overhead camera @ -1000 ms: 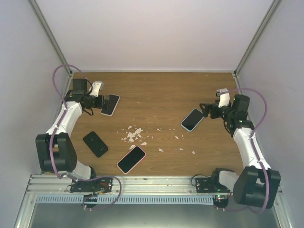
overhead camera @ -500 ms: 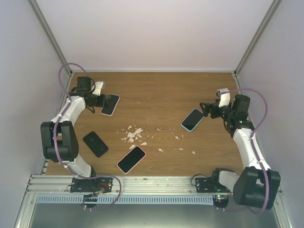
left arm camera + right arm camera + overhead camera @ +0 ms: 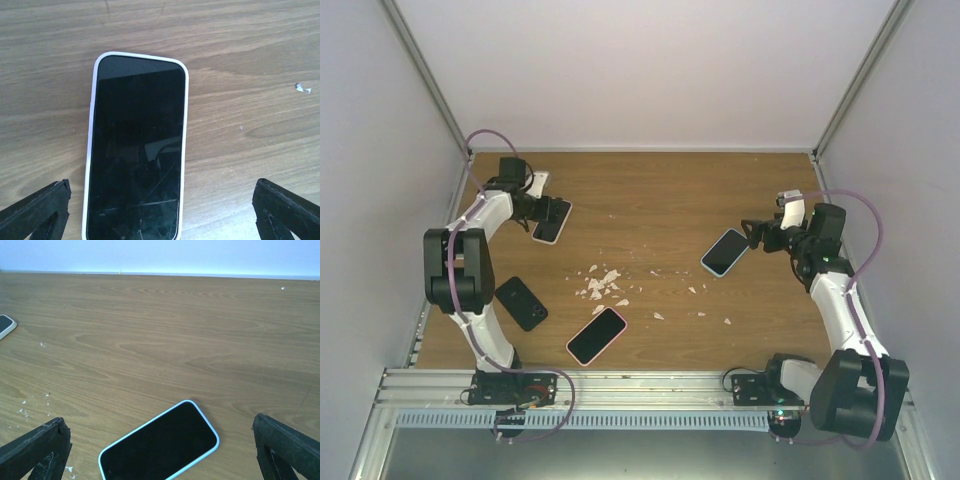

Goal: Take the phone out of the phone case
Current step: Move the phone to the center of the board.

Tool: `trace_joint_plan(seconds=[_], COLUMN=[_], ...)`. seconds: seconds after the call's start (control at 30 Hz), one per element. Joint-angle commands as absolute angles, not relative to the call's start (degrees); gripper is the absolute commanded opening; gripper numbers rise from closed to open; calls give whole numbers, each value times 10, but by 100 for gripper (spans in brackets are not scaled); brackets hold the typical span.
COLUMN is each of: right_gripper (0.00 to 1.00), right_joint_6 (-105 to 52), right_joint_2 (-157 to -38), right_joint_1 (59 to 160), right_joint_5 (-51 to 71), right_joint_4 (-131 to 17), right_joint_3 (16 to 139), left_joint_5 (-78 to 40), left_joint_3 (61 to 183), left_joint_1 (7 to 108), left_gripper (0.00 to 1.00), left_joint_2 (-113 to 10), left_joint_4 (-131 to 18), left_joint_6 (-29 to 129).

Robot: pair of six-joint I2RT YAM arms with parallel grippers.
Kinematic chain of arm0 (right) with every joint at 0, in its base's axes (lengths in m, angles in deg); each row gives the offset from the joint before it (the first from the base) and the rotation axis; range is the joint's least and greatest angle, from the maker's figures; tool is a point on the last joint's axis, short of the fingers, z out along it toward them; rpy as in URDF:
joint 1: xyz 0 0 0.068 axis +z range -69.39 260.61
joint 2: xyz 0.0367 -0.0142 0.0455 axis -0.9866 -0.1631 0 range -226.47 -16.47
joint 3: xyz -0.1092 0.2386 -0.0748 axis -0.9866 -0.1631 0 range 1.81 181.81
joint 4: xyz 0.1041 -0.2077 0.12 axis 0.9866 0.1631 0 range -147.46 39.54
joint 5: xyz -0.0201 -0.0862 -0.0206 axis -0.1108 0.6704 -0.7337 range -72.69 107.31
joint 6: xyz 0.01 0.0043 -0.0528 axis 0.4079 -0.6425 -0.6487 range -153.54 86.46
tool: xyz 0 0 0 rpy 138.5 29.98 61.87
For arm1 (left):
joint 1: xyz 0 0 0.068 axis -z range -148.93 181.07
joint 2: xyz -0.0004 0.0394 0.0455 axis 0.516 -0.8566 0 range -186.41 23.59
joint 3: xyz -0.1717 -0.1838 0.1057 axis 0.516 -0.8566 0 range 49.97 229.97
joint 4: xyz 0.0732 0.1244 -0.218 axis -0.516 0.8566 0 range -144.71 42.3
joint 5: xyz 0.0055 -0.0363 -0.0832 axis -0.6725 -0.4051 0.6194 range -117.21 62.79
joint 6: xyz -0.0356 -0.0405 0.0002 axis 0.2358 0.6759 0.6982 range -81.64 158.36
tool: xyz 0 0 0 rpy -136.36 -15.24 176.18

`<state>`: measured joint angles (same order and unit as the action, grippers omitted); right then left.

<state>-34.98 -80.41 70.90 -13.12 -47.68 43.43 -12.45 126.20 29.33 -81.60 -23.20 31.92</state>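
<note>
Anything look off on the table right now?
Yes. White scraps litter the middle of the table, like broken bits. The far-left white-cased phone has cracks across its lower screen.

The wood-grain tabletop carries four phones lying flat, all but the black one screen up: a white-cased phone at upper left, a black phone at lower left, a pink-cased phone at lower centre and a blue-cased phone at right. White scraps lie scattered mid-frame.
</note>
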Motion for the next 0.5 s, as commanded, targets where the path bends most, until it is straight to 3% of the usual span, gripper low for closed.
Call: trace_joint_plan(seconds=[0.0,0.47], right_gripper=[100,100], right_joint_6=[-344,-347], right_joint_2=[-792,-793], right_joint_1=[704,700], right_joint_5=[-133,-134], right_joint_4=[-489,-493], right_joint_3=[427,421], left_joint_5=[-164,-202], left_joint_3=[1287,1312], left_joint_1=[306,330], left_gripper=[99,99], left_joint_2=[-843,-899], left_joint_4=[-237,-231], left_joint_6=[322,327])
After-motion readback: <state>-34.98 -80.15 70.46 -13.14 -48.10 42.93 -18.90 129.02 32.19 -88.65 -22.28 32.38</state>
